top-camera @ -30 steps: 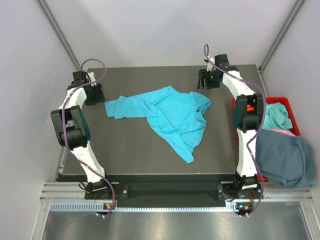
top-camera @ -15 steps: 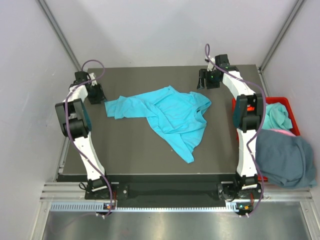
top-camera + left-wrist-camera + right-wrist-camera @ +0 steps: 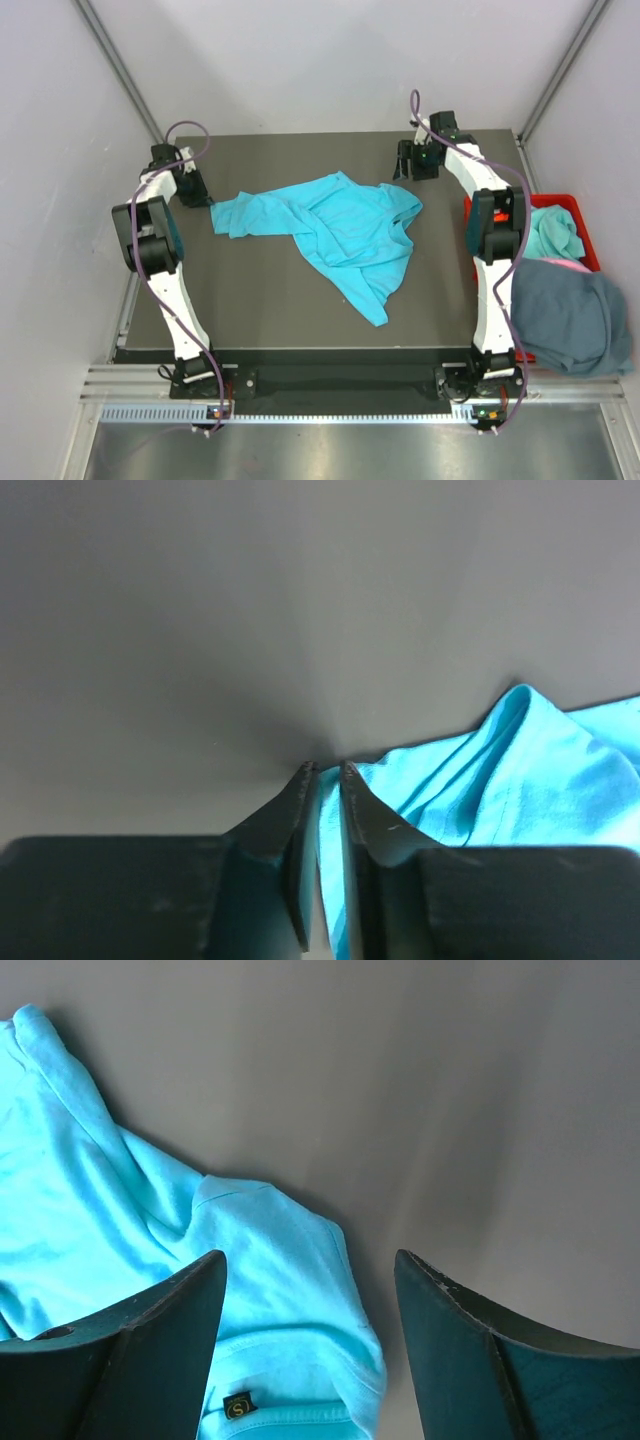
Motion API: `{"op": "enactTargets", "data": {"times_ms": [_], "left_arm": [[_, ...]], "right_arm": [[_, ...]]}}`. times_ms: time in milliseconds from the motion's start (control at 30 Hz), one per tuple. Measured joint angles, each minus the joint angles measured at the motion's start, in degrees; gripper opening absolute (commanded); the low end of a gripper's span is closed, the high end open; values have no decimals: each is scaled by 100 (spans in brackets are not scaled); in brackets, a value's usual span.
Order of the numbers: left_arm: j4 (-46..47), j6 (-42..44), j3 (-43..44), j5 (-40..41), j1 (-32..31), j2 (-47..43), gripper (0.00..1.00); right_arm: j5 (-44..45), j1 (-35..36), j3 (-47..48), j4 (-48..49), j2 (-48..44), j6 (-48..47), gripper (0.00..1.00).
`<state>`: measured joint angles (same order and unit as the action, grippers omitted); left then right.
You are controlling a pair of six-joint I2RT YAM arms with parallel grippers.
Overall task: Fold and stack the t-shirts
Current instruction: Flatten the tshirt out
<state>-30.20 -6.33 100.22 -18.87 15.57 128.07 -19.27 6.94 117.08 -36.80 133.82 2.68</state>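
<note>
A bright turquoise t-shirt lies crumpled and spread out across the middle of the dark table. My left gripper is at the shirt's far left corner. In the left wrist view its jaws are pinched nearly together with a strip of the turquoise cloth between them. My right gripper hovers at the shirt's right end near the collar. In the right wrist view its jaws stand wide open over the cloth and its size label, holding nothing.
A red bin stands off the table's right edge with another turquoise shirt in it. A slate blue-grey shirt drapes over its near end, with a pinkish sliver beneath. Grey walls close in on three sides.
My left gripper has moved in to the shirt's left corner and its jaws have closed on the cloth. The right arm and the shirt have barely moved.
</note>
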Motion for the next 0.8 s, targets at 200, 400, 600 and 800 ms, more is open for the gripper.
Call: {"op": "enactTargets", "data": {"times_ms": [200,400,600,800], "left_arm": [[-2,37,-50,-66,0,-2,0],[0,22,-52,-142,0,-13,0],[0,-2,-72,-201,-2,-205,0],[-26,-63,79,-280,-46,-459,0]], "right_arm": [[-127,0,-2,13,157,85,63],[-363,0,48,-50,393,192,43],[-509,0,142,-116,564,251,0],[-404,-13,474,-221,629,238,0]]}}
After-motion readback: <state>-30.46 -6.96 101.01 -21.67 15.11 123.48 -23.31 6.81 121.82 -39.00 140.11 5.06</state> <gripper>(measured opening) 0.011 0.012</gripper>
